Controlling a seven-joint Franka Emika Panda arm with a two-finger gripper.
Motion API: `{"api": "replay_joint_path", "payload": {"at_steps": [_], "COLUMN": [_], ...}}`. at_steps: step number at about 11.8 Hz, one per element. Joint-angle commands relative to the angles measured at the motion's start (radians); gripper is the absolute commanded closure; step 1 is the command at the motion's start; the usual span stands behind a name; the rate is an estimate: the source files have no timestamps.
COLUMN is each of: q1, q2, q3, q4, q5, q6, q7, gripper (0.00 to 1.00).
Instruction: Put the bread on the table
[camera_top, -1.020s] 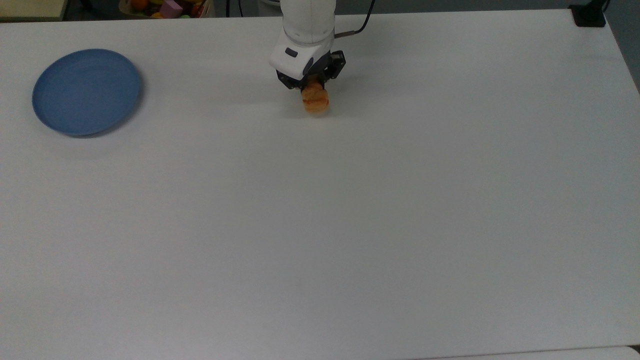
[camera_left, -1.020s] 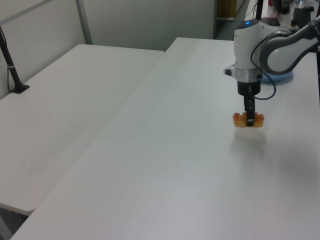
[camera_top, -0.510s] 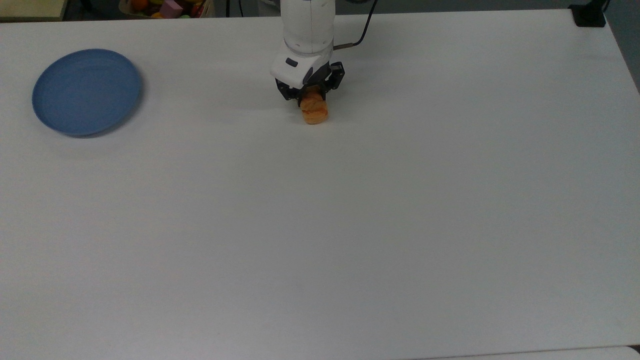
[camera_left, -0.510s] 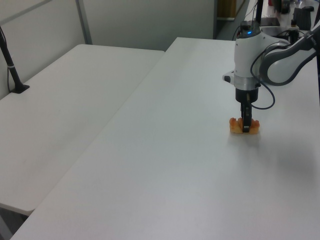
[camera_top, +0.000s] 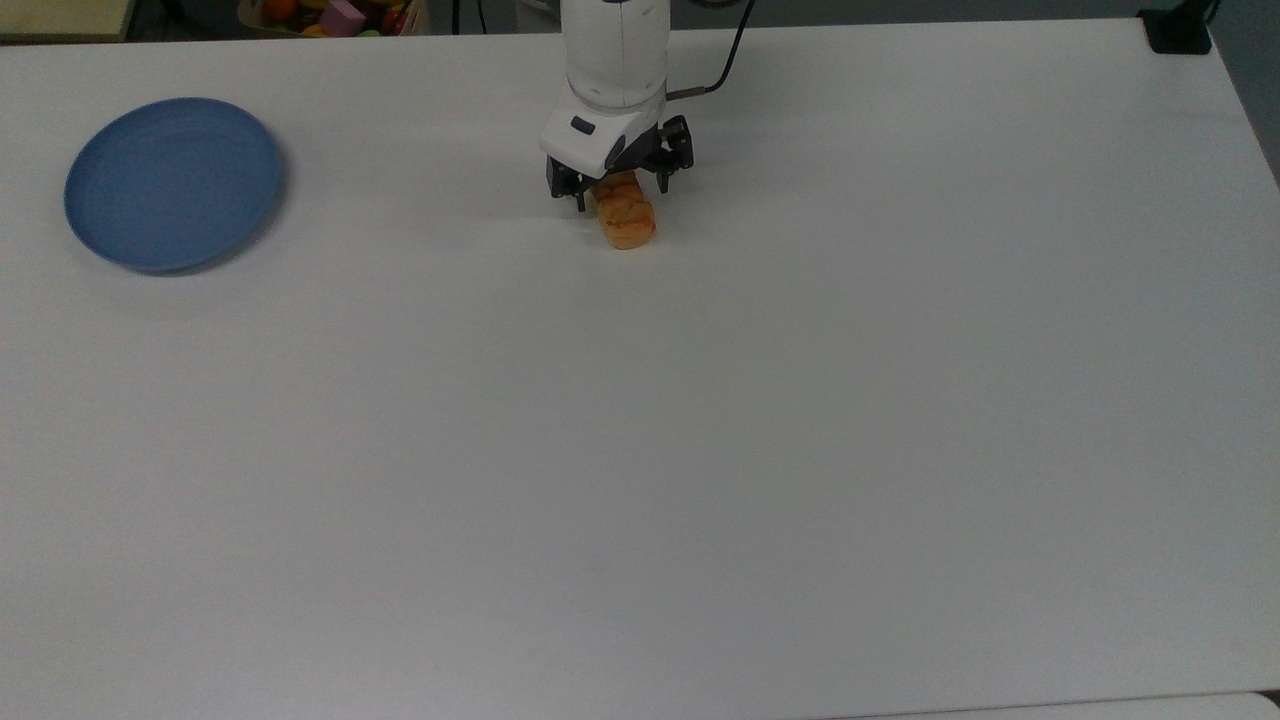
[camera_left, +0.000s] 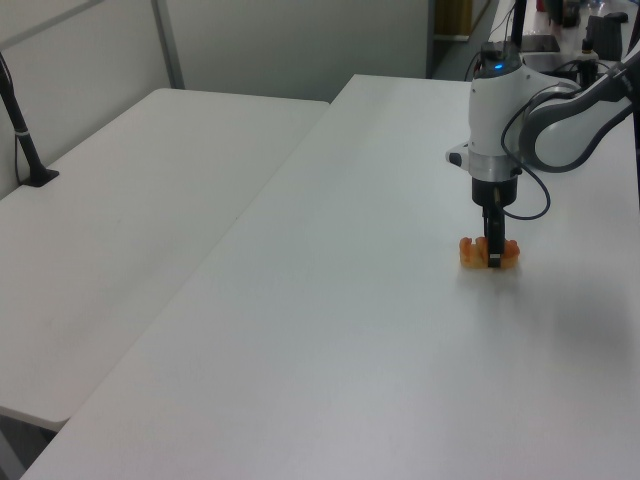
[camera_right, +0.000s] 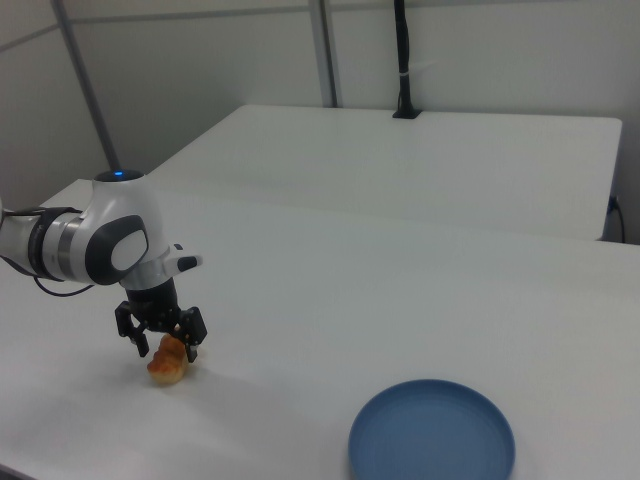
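Note:
The bread (camera_top: 627, 218), a small golden-orange bun, lies on the white table (camera_top: 640, 450) near its far edge in the top view. My gripper (camera_top: 620, 190) stands directly over the bun's far end, open, with one finger on each side of the bun and apart from it. In the right view the bread (camera_right: 168, 367) rests under the gripper (camera_right: 165, 348), whose fingers are spread to either side. In the left view a finger covers the middle of the bread (camera_left: 470, 252), which sits on the table (camera_left: 350, 330).
An empty round blue plate (camera_top: 172, 183) sits at the top view's far left, well away from the bun; it is at the right view's lower right (camera_right: 432, 435). A black clamp (camera_top: 1178, 30) grips the far right corner. A second white table (camera_left: 130, 200) adjoins.
The gripper came down with the bread until the bun rested on the table, then its fingers spread apart and let go of it.

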Motion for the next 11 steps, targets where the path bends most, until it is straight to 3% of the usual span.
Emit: {"api": "replay_joint_path", "payload": {"at_steps": [1,3,7,11], "q1": [-0.005,-0.016,-0.031,-0.037], "q2": [-0.046,-0.075,-0.098,-0.098], "q3": [-0.001,-0.001,-0.008,-0.028], "q4": [0.03,0.105,0.369,0.585], "q5": [-0.017,-0.015,-0.015,-0.015], "q6": [-0.127,-0.251,-0.57,-0.75], "q7": [0.023,0.025,0.049,0.132], "gripper": [0.0,0.0,0.0,0.0]}}
